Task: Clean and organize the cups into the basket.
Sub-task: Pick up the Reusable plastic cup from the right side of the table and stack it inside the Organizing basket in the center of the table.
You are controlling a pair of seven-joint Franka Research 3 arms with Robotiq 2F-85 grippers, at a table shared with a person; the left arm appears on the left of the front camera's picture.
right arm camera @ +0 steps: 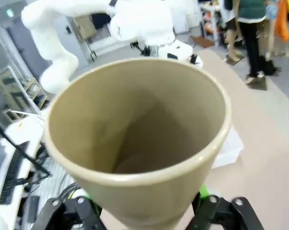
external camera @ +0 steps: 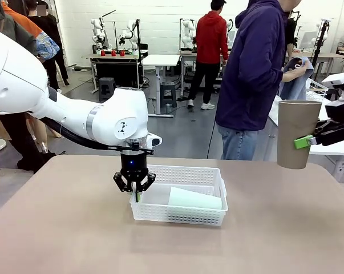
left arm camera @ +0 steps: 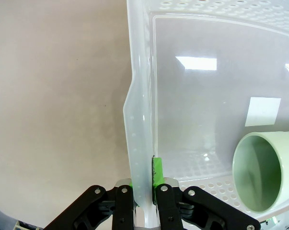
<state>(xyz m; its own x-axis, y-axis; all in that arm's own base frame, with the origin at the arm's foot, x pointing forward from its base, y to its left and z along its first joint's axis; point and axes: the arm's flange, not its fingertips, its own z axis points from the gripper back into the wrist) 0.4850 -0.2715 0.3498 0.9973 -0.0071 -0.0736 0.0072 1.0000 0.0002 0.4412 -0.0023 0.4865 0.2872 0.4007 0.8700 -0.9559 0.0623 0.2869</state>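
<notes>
On the tan table, the left gripper pinches the white basket by its wall. A green cup lies inside. The right gripper holds a brown cup aloft.

mint cup fills basket's right half, left gripper on left wall, floor between bare

The right arm runs off the front view's edge. The matte brown-tan plastic tumbler hides the tips of the jaws holding it. The left wrist view's edge cuts the pale mint green plastic tumbler.
</notes>
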